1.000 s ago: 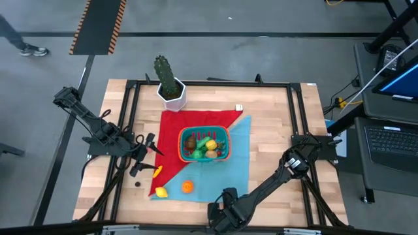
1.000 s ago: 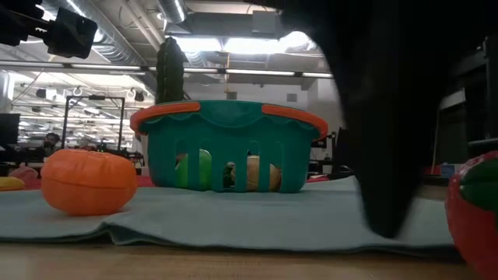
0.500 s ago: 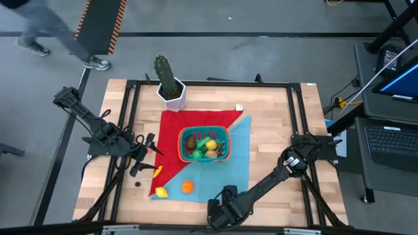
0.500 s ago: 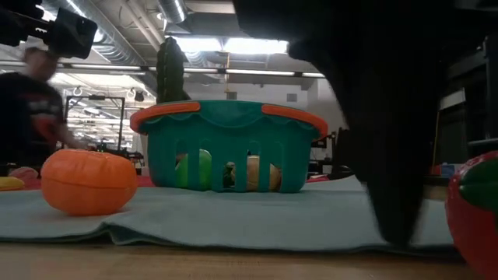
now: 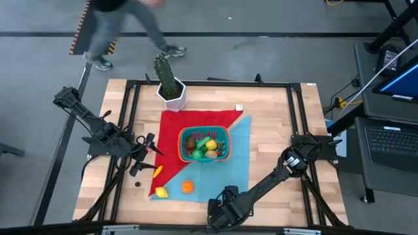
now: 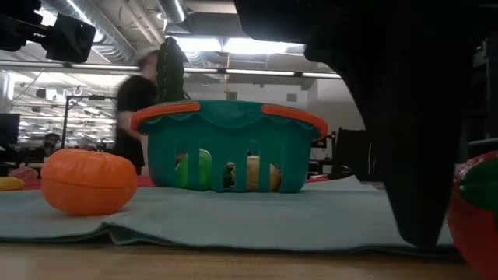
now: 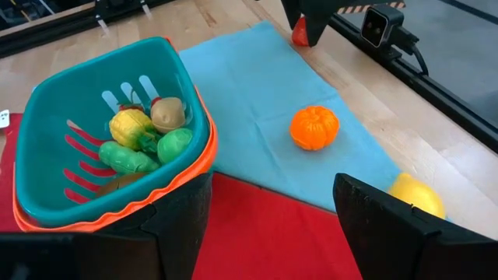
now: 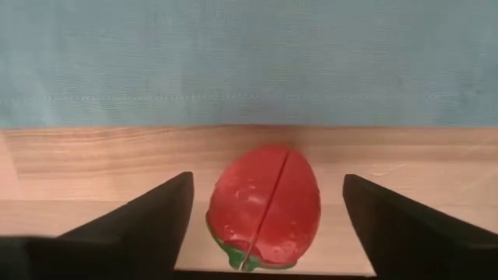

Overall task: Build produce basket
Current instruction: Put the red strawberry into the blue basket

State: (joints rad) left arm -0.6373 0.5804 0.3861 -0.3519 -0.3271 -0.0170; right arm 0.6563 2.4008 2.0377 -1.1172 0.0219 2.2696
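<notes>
Only right wrist view, strawberry (image 8: 264, 206) between spread right end effector (image 8: 264, 225) fingers.

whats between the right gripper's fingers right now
A red toy strawberry lies on bare wood between the right gripper's open fingers, untouched, just short of the blue cloth's edge; the right wrist view shows it.

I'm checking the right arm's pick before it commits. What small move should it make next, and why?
Probably close the right gripper on the strawberry. In the right wrist view the red fruit lies on bare wood just off the teal cloth, centred between the two open fingers, with a gap on each side. The basket already holds several pieces, so this one seems next. The left gripper waits beside the basket.
</notes>
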